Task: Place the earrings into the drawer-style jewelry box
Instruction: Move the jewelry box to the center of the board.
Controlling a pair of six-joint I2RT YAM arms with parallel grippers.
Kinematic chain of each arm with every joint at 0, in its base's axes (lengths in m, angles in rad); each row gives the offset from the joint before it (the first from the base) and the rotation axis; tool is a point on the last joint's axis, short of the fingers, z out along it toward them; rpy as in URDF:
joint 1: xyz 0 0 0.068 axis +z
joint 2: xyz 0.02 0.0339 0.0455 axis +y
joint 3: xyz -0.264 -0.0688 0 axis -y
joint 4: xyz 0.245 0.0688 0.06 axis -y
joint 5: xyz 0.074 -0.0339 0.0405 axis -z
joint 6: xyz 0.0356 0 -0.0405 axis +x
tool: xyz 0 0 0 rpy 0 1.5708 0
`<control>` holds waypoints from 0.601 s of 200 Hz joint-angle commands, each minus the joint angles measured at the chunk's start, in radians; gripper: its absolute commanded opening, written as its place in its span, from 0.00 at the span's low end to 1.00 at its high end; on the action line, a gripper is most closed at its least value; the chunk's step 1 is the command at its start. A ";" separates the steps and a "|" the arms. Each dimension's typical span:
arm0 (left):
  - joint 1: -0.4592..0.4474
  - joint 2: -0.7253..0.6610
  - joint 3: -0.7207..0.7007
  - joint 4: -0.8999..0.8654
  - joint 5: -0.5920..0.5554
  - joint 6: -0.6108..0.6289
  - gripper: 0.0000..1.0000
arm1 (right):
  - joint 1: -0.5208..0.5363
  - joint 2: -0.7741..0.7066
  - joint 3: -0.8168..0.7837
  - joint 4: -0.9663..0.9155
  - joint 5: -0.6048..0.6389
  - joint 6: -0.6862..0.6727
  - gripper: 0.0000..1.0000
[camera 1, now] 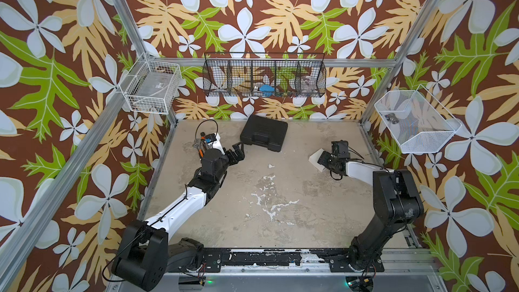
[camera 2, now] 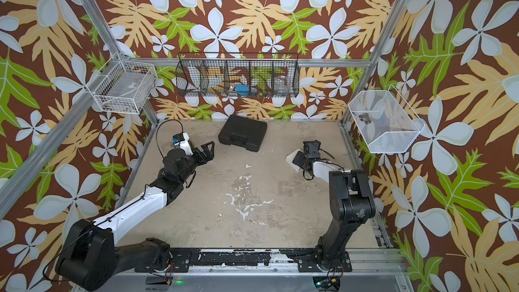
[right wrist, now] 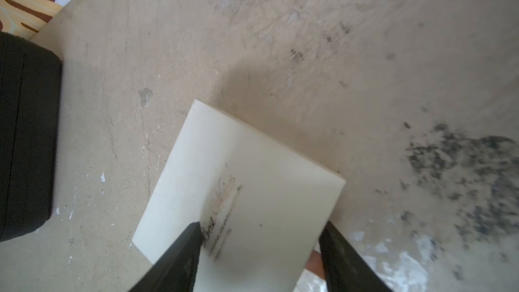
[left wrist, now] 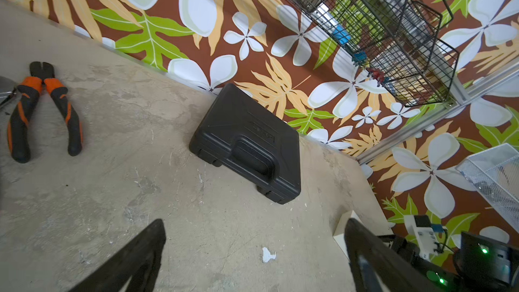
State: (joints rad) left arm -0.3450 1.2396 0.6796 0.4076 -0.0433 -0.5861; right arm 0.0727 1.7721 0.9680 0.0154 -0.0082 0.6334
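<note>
- The table (camera 1: 295,220) is a flat, matte beige slab, scuffed grey in patches, with ragged white paint flakes near its middle
- The left gripper (left wrist: 255,221) hangs over bare table on the left side, its two black wedge-shaped fingers spread wide with nothing between them
- The right gripper (right wrist: 261,227) sits low over the drawer-style jewelry box (right wrist: 247,169), a flat square sleeve of smooth off-white card with faint dark script on top; it lies on the right side of the table, mostly under the wrist
- One black finger crosses the printed face and the other meets the sleeve's edge; whether they pinch it I cannot tell
- Pliers (left wrist: 42,108) with rubbery orange-and-black handles lie splayed on the table's left side, just beside the left arm
- A black case (camera 1: 264,133) of moulded plastic, rectangular with rounded corners and a recessed handle, lies flat near the back wall, well apart from the box
- On the leaf-print walls hang a long black wire basket (camera 1: 264,78), a boxy white wire basket (camera 1: 150,87) and a fine white mesh basket (camera 1: 415,120)
</note>
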 commanded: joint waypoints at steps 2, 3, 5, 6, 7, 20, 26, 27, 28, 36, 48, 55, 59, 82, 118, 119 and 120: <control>-0.002 -0.001 -0.003 -0.040 0.071 0.028 1.00 | 0.023 0.020 0.016 -0.008 -0.051 -0.082 0.64; -0.002 -0.001 -0.004 -0.041 0.074 0.028 1.00 | 0.023 0.022 0.017 -0.008 -0.051 -0.086 0.64; -0.002 -0.002 -0.006 -0.042 0.080 0.027 1.00 | 0.026 0.025 0.018 -0.010 -0.053 -0.091 0.63; -0.002 -0.002 -0.008 -0.041 0.082 0.026 1.00 | 0.028 0.026 0.019 -0.011 -0.055 -0.094 0.63; -0.002 -0.002 -0.008 -0.041 0.085 0.026 1.00 | 0.029 0.027 0.020 -0.011 -0.056 -0.098 0.63; -0.002 -0.003 -0.012 -0.052 0.109 0.020 1.00 | 0.044 0.049 0.034 -0.026 -0.078 -0.132 0.59; -0.002 -0.003 -0.011 -0.062 0.114 0.013 1.00 | 0.051 0.058 0.037 -0.035 -0.080 -0.144 0.58; -0.002 -0.003 -0.011 -0.064 0.115 0.012 1.00 | 0.053 0.059 0.038 -0.036 -0.081 -0.145 0.57; -0.002 -0.004 -0.011 -0.065 0.117 0.011 1.00 | 0.054 0.060 0.038 -0.037 -0.082 -0.147 0.57; -0.002 -0.006 -0.012 -0.067 0.136 0.007 0.99 | 0.069 0.067 0.039 -0.044 -0.094 -0.165 0.54; 0.000 -0.009 -0.017 -0.069 0.161 -0.004 0.98 | 0.098 0.066 0.026 -0.038 -0.115 -0.194 0.52; -0.001 -0.013 -0.022 -0.067 0.179 -0.011 0.98 | 0.120 0.060 0.017 -0.031 -0.123 -0.207 0.51; -0.002 -0.012 -0.026 -0.066 0.188 -0.015 0.98 | 0.133 0.055 0.011 -0.023 -0.132 -0.214 0.51; -0.008 -0.014 -0.045 -0.072 0.238 -0.034 0.96 | 0.228 0.030 -0.016 0.004 -0.178 -0.216 0.49; -0.009 -0.028 -0.102 -0.078 0.266 -0.073 0.94 | 0.410 0.028 -0.011 0.028 -0.188 -0.135 0.49; -0.009 -0.029 -0.104 -0.078 0.267 -0.074 0.94 | 0.413 0.028 -0.011 0.030 -0.189 -0.132 0.49; -0.009 -0.029 -0.106 -0.078 0.266 -0.075 0.94 | 0.419 0.029 -0.011 0.032 -0.189 -0.129 0.49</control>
State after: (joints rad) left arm -0.3546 1.2209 0.6003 0.3401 0.1818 -0.6292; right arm 0.4084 1.7966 0.9573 0.0944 -0.1680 0.4580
